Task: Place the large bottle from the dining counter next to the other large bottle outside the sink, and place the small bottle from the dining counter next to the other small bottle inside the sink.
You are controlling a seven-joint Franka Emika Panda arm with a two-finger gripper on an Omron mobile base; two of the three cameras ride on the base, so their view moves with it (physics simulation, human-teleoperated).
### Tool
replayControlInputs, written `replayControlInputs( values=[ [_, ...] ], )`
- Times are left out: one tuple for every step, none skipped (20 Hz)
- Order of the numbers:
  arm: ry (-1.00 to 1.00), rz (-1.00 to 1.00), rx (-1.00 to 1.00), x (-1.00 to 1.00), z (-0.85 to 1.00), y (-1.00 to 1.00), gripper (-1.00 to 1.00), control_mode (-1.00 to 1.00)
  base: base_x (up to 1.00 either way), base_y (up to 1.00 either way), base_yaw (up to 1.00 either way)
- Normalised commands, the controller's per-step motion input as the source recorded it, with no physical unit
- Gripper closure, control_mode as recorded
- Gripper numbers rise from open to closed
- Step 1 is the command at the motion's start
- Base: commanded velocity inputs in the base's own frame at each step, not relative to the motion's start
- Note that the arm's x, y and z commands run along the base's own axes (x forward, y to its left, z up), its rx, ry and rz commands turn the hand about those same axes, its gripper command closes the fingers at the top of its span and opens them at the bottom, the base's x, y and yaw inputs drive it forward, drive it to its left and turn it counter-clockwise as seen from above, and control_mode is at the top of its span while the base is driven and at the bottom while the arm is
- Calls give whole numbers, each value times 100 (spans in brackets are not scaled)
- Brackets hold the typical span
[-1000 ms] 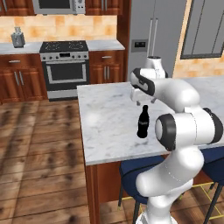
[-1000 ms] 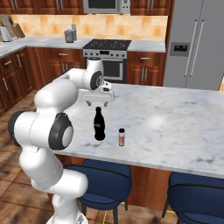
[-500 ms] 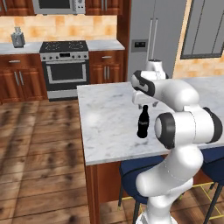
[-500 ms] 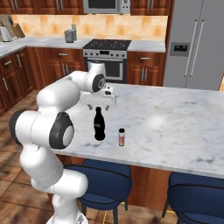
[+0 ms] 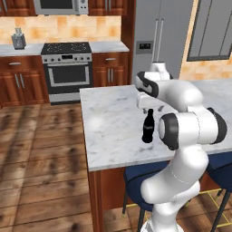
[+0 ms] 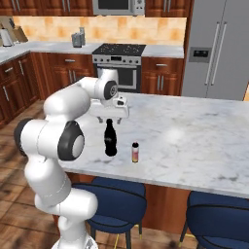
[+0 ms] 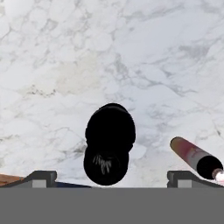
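While the white-grey veined marble dining counter (image 6: 194, 141) spans mid-frame, the tall black cola-style large bottle (image 6: 111, 138) stands upright left of centre, the short orange-pink, dark-capped small bottle (image 6: 135, 152) just beside it. Directly above the large bottle, the gripper (image 6: 111, 115) hangs released, jaws wide.

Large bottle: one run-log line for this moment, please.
pincer: open, above large bottle | small bottle: upright beside it | both on dining counter

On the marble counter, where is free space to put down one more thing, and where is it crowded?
The dining counter is bare toward the fridge side, right of the small bottle, and behind the bottles toward the stove. It is crowded near the stool-side edge, where the large bottle stands under the open tool.
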Motion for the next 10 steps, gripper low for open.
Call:
replayControlInputs(
  values=[
    [10, 0, 0, 0, 4, 0, -100, -100, 0, 0, 0],
    [3, 0, 0, 0, 2, 0, -100, -100, 0, 0, 0],
    [1, 0, 0, 0, 0, 0, -100, -100, 0, 0, 0],
    [4, 0, 0, 0, 0, 0, -100, -100, 0, 0, 0],
    [3, 0, 0, 0, 0, 0, -100, -100, 0, 0, 0],
    [0, 0, 0, 0, 0, 0, -100, -100, 0, 0, 0],
    [0, 0, 0, 0, 0, 0, -100, -100, 0, 0, 0],
    [0, 0, 0, 0, 0, 0, -100, -100, 0, 0, 0],
    [0, 0, 0, 0, 0, 0, -100, -100, 0, 0, 0],
    [0, 0, 0, 0, 0, 0, -100, -100, 0, 0, 0]
  ],
)
